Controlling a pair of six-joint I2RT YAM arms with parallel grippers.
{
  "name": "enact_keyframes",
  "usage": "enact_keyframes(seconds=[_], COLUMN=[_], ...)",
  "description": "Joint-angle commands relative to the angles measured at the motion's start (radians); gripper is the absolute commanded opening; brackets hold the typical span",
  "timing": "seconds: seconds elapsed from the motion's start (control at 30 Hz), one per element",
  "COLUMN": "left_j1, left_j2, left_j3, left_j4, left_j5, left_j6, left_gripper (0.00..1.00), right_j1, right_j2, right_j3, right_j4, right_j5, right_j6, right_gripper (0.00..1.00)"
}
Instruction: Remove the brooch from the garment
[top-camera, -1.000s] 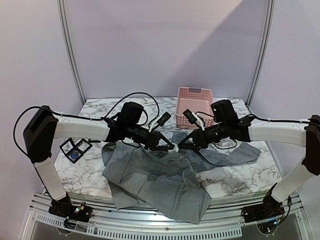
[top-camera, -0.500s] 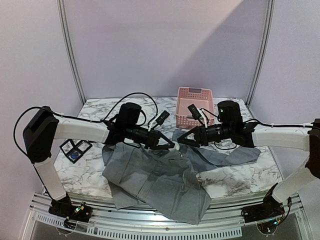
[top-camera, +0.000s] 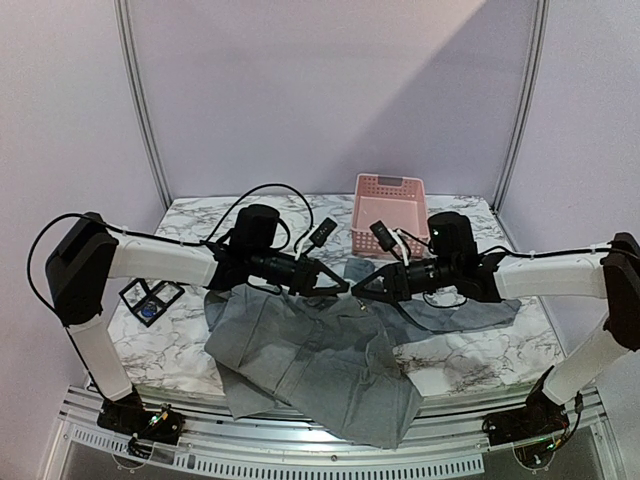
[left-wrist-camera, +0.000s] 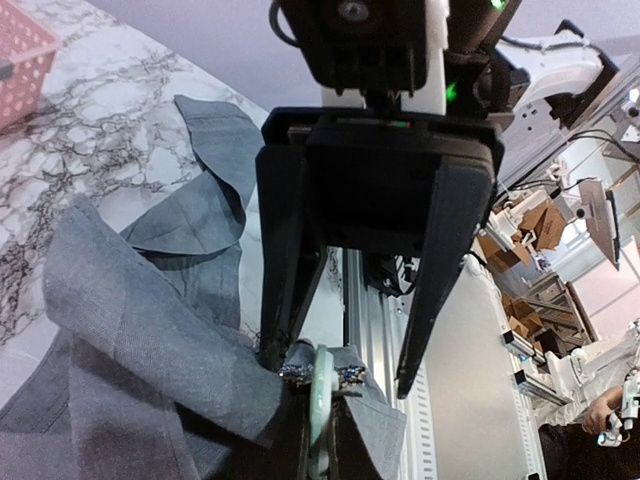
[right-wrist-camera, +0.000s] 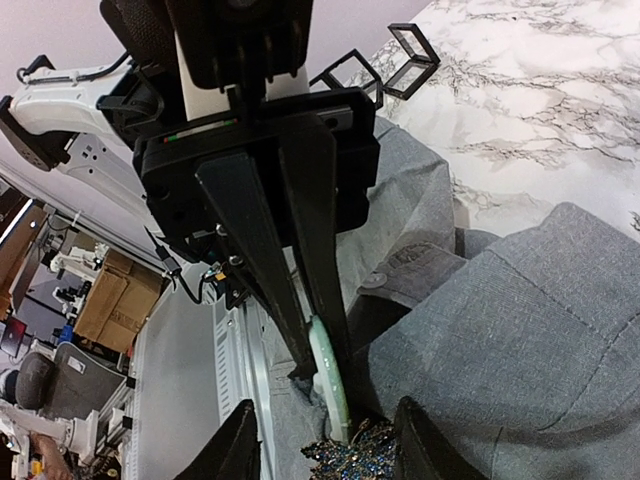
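The grey garment (top-camera: 300, 350) lies crumpled across the marble table. My left gripper (top-camera: 343, 290) is shut on the brooch (left-wrist-camera: 350, 376), a thin pale green piece with a dark blue sparkly part, held up clear of the cloth. My right gripper (top-camera: 364, 291) faces it, open, with one finger on each side of the brooch (right-wrist-camera: 355, 458). In the left wrist view one right finger (left-wrist-camera: 285, 290) is close by the brooch and the other stands a little off.
A pink basket (top-camera: 388, 205) stands at the back of the table behind the grippers. A small open black box (top-camera: 150, 298) lies at the left. The garment hangs over the table's front edge (top-camera: 470, 385).
My right gripper has barely moved, closing slightly around the brooch. The left gripper has kept its hold on the brooch and barely moved.
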Motion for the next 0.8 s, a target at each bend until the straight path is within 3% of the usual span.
enact_keyframes(seconds=[0.0,0.77], left_j1=[0.009,0.009], left_j2=[-0.042,-0.043], left_j3=[-0.008,-0.011], left_j4=[0.030,0.033], left_j5=[0.023,0.024], left_j6=[-0.005,-0.007], left_gripper=[0.00,0.00], right_j1=[0.004,0.015], right_j2=[0.030,0.079], right_j3=[-0.010,0.002], right_j4=[0.035,0.039], right_j5=[-0.018,-0.006], right_j6=[0.015,0.025], right_gripper=[0.39,0.10])
